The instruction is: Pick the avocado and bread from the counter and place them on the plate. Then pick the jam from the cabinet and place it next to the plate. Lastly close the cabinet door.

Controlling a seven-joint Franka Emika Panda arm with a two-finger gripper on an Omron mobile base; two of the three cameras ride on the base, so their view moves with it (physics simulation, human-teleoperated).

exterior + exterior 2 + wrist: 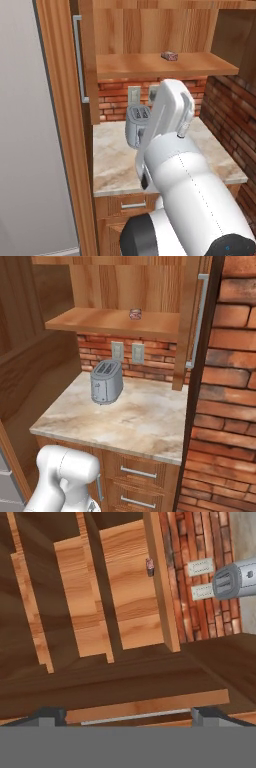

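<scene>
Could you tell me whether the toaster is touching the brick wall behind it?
Apart. The right base view shows bare counter between the toaster and the brick wall.

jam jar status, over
Pincer open, holding nothing. Jam jar on the cabinet shelf, door open. Toaster on the counter below.

The arm [185,190] is glossy white, built of thick rounded segments with smooth, bulging casings. A fine dotted seam line runs along the largest segment. Its joints are dark, nearly black, one showing small blue and red marks. The upper link is flatter, with rounded corners. Two small dark fingertips [50,716] have blocky grey ends.
</scene>
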